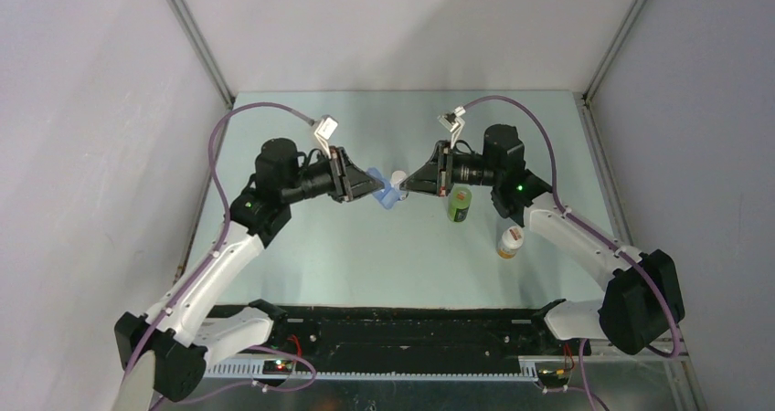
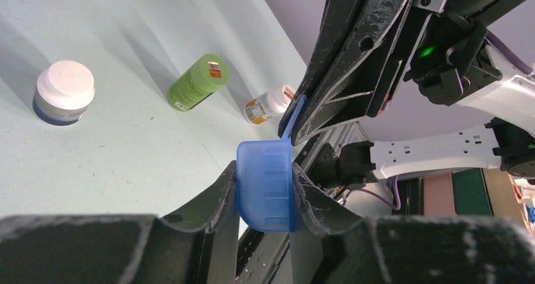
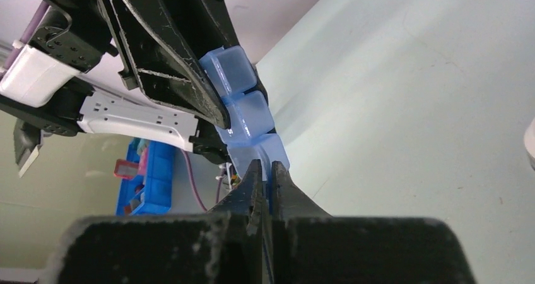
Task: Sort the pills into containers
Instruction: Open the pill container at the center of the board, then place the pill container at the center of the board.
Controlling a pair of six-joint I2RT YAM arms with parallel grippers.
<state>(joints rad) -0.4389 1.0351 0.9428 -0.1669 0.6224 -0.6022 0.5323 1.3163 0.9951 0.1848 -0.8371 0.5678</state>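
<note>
The translucent blue pill box (image 1: 388, 195) hangs above the table's middle, between my two arms. My left gripper (image 2: 265, 186) is shut on its sides, and the box (image 2: 265, 183) fills the gap between the fingers. In the right wrist view the containers (image 3: 243, 104) show as a row of small square compartments with lids down. My right gripper (image 3: 268, 173) is shut on a thin blue lid flap (image 2: 295, 117) at the box's near end. The pills are hidden; none shows in any view.
A white-capped bottle with a dark label (image 2: 63, 91) stands just behind the box. A green bottle (image 1: 459, 204) stands under the right wrist, and a white-capped bottle with an orange label (image 1: 510, 242) stands nearer the right arm's base.
</note>
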